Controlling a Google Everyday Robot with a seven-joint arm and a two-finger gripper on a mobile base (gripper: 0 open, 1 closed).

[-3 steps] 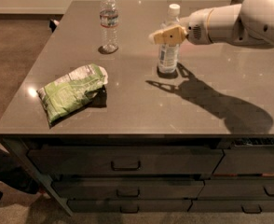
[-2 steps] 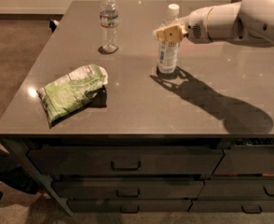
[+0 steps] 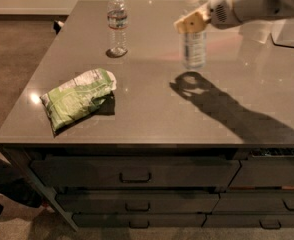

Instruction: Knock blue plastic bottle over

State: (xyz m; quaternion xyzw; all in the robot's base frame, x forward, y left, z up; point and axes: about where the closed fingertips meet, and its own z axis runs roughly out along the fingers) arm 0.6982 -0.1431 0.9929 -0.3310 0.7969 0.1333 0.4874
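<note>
The blue plastic bottle [image 3: 193, 46] is held upright just above the grey table [image 3: 152, 119] at the back, right of centre. It has a white cap and a pale label. My gripper [image 3: 189, 23] comes in from the upper right on a white arm and sits at the bottle's upper part, in front of its neck and shoulder. It holds the bottle. The arm casts a long shadow on the table to the right.
A slimmer clear bottle [image 3: 117, 23] with a red-and-blue band stands upright at the back left. A green snack bag [image 3: 79, 98] lies at the front left. A white object [image 3: 287, 31] sits at the far right. Drawers [image 3: 137, 174] are below the tabletop.
The gripper and the blue bottle sit slightly higher and further right in the view. The gripper stays at the blue bottle's upper part, and the bottle remains upright.
</note>
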